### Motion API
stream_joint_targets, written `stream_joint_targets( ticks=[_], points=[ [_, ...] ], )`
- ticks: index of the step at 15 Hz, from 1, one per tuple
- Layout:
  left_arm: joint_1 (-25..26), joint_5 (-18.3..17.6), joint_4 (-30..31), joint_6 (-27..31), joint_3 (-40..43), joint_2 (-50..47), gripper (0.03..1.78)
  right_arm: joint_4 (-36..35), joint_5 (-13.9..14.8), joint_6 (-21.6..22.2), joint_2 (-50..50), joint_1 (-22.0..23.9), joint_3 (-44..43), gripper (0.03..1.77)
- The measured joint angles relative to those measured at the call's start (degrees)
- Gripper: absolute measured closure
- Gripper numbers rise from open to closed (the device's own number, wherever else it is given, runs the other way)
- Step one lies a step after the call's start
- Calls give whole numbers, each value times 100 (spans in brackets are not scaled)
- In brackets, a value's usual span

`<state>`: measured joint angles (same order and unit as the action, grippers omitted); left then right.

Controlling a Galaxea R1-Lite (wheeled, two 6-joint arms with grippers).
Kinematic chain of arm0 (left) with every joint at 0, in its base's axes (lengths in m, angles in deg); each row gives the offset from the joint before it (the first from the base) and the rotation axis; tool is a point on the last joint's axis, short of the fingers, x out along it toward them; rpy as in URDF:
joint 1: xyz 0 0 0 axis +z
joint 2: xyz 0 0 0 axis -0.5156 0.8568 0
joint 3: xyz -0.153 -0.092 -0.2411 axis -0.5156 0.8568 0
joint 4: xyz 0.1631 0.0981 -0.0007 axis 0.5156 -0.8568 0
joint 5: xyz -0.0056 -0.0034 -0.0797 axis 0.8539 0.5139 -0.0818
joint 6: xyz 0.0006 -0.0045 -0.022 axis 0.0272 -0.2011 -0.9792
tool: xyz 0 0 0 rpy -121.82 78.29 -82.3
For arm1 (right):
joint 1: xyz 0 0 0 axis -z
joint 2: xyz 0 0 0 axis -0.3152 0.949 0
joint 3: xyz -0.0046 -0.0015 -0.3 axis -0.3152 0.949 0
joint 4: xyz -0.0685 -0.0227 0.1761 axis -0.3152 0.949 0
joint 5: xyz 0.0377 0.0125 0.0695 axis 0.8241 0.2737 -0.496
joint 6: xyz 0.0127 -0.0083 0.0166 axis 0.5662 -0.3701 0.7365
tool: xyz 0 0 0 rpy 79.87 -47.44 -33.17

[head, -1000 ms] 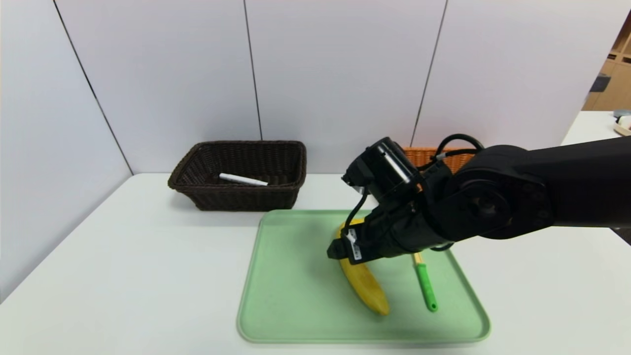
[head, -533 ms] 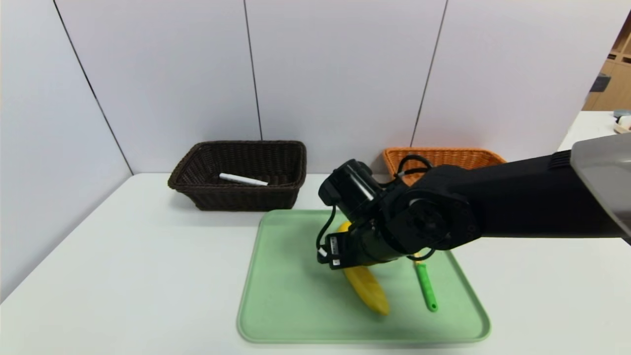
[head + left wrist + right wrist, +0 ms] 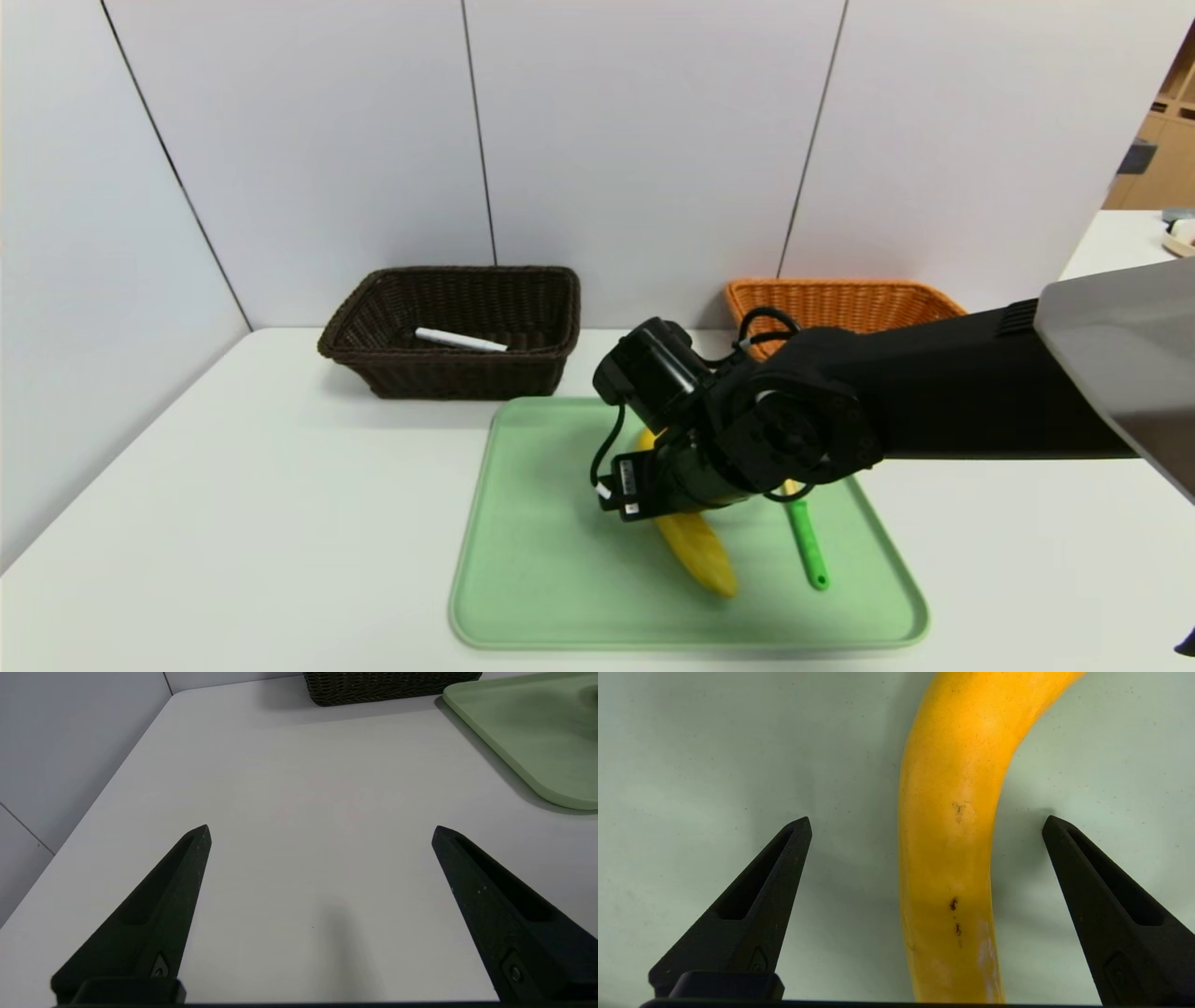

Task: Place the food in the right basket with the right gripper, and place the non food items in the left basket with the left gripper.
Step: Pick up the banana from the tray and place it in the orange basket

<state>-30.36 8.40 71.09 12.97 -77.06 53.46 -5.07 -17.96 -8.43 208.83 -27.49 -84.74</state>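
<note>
The yellow banana lies on a green tray. My right gripper hangs open just above it, one finger on each side of its middle, not touching. The spoon's green handle lies on the tray right of the banana; its head is hidden behind my arm. The white marker rests inside the dark brown left basket. The orange right basket stands at the back, behind my right arm. My left gripper is open over bare table, left of the tray.
White wall panels close off the table at the back and on the left. In the left wrist view, the tray's corner and the dark basket's base lie ahead. White table surrounds the tray.
My right arm has come down and slightly left, bringing the open gripper lower over the banana. More of the orange basket now shows. Nothing else moved.
</note>
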Motion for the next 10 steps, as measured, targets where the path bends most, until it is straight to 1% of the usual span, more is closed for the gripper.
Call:
stream_joint_targets(
  ticks=[3, 4, 7, 10],
  points=[
    [0, -2, 2, 0, 0, 2, 12, -6, 0, 4, 0, 2, 9, 10],
    [0, 0, 2, 4, 0, 2, 12, 6, 0, 1, 0, 5, 9, 22],
    [0, -2, 2, -2, 0, 2, 12, 16, 6, -2, -30, 2, 9, 70],
    [0, 0, 2, -2, 0, 2, 12, 20, 119, -10, -49, 2, 13, 102]
  ],
)
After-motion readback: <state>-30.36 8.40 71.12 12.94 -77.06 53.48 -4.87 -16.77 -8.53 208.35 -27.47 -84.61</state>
